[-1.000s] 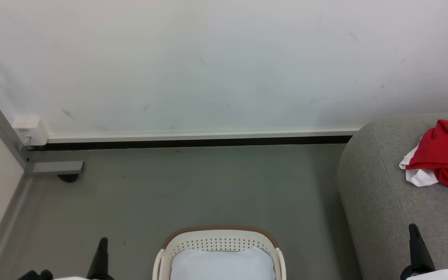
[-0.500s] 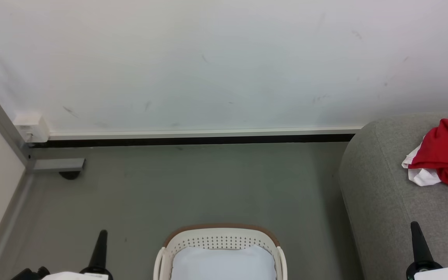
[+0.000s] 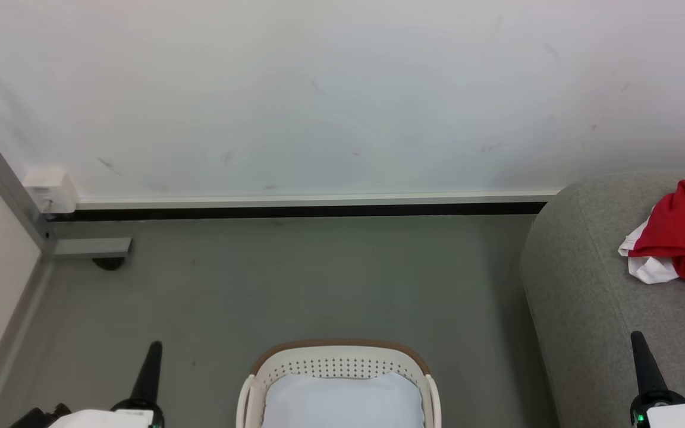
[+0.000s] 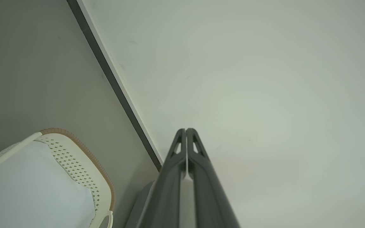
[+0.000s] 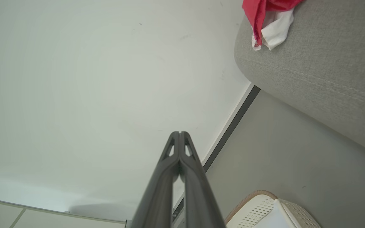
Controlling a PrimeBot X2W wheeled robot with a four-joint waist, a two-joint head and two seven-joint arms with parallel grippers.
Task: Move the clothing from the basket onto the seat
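The red clothing (image 3: 684,232) with white trim lies crumpled on the grey seat (image 3: 592,297) at the right, also seen as clothing (image 5: 266,19) on the seat (image 5: 322,69) in the right wrist view. The white basket (image 3: 336,359) with a brown rim sits bottom centre on the floor, holding only its pale liner (image 3: 342,401); the basket (image 4: 78,164) also shows in the left wrist view. My left gripper (image 3: 153,351) stands shut to the basket's left, my right gripper (image 3: 637,342) shut before the seat. Both pairs of fingers, left (image 4: 186,130) and right (image 5: 180,133), are pressed together, holding nothing.
A white wall (image 3: 319,95) with a dark baseboard (image 3: 295,211) closes the back. A grey metal frame post and foot (image 3: 90,246) stand at the left. Grey floor (image 3: 295,279) lies between basket, wall and seat.
The camera has tilted slightly, shifting the scene. Both grippers have risen a little into view, still shut. The clothing stays put on the seat.
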